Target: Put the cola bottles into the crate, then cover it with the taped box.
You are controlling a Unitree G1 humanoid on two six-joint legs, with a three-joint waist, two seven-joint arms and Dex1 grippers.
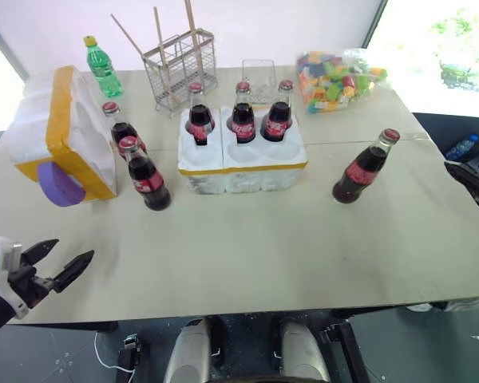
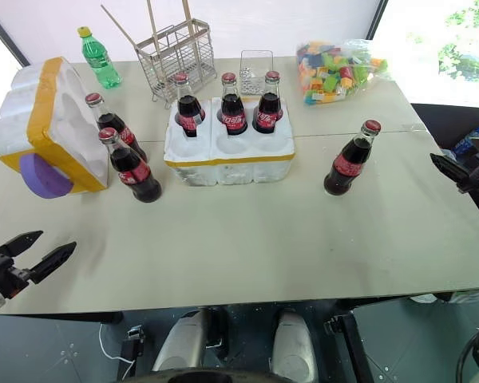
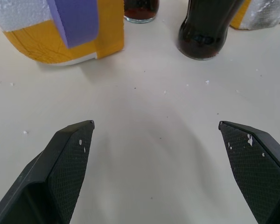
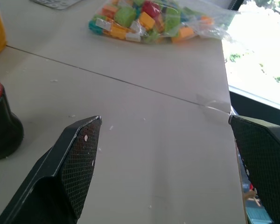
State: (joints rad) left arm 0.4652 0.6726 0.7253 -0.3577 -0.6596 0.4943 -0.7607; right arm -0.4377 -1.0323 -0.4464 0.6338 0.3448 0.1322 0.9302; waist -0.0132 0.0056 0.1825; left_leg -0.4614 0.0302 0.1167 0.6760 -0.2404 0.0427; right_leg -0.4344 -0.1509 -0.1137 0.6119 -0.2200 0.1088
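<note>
Now three cola bottles (image 1: 243,112) in crate (image 1: 241,163), both grippers' jaws wide, empty.

Left gripper (image 1: 64,263): two black, tapered, wedge-shaped fingers (image 3: 67,163) with pointed tips, on a white and grey wrist housing with dark joints. Inner pads carry a fine cross-hatched grip texture, flecked with small white crumbs. Right gripper (image 4: 165,163): same black wedge fingers (image 4: 77,163), same diamond-mesh pads, a few white specks.
</note>
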